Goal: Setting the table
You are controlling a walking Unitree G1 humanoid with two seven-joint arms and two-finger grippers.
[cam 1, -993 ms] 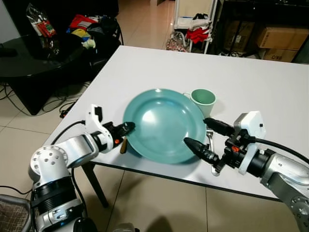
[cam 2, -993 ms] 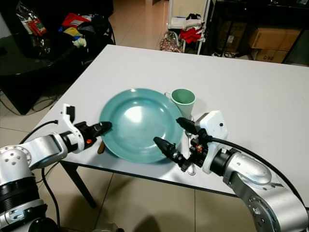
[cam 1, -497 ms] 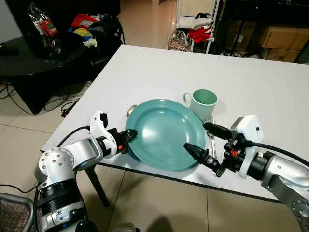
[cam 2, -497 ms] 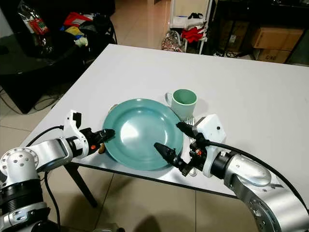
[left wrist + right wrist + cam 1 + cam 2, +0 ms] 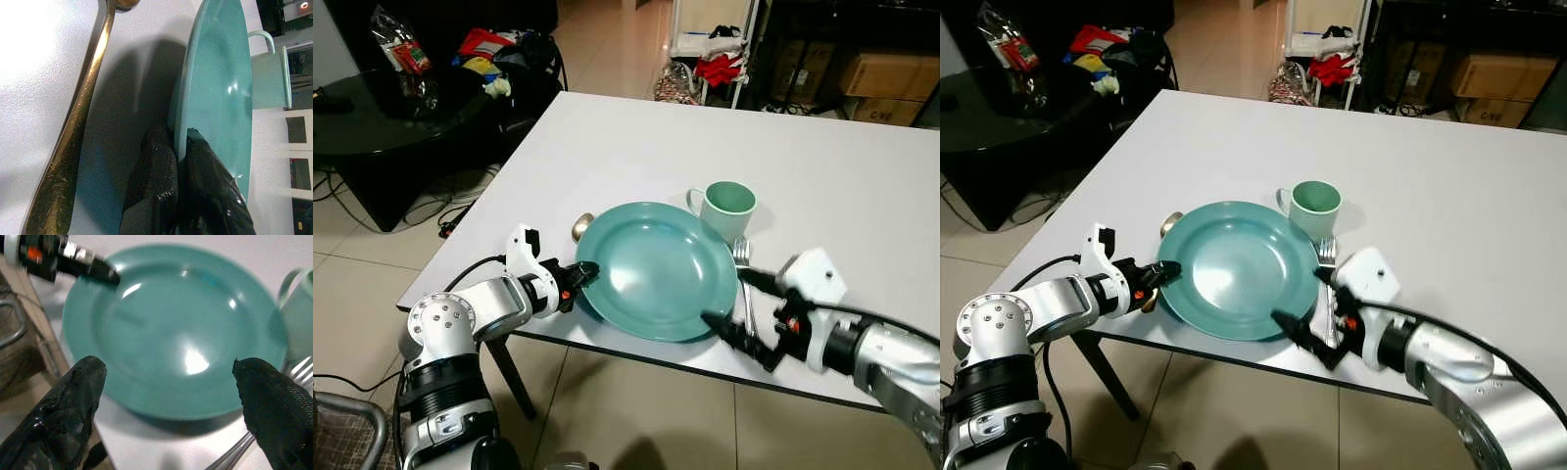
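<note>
Plate [image 5: 651, 269], teal, sits on the white table [image 5: 607, 147] close to its near edge. Left gripper [image 5: 584, 269] pinches the plate's left rim: in the left wrist view the two black fingers [image 5: 156, 186] sit one on each side of the rim, clamped tight on it. Just outside that rim lies a brass-coloured spoon [image 5: 80, 122], handle running along the table beside the plate; its bowl [image 5: 581, 226] peeks out at the plate's far-left edge.

Right gripper [image 5: 736, 305] hangs at the plate's near-right side, fingers spread wide and holding nothing. One finger [image 5: 720, 328] reaches along the table's front edge just over the plate's rim; the other is up beside the fork [image 5: 744, 274]. Right wrist view shows the plate between the two parted fingertips [image 5: 73, 396], not touching either; picture somewhat blurred.

Fork lies on the table right of the plate, tines toward the far side, near the mug. Pale green mug [image 5: 729, 209] stands upright just beyond the plate's far-right rim, handle to the left.

Beyond the table's left: a dark round table [image 5: 382, 117] with clutter.
</note>
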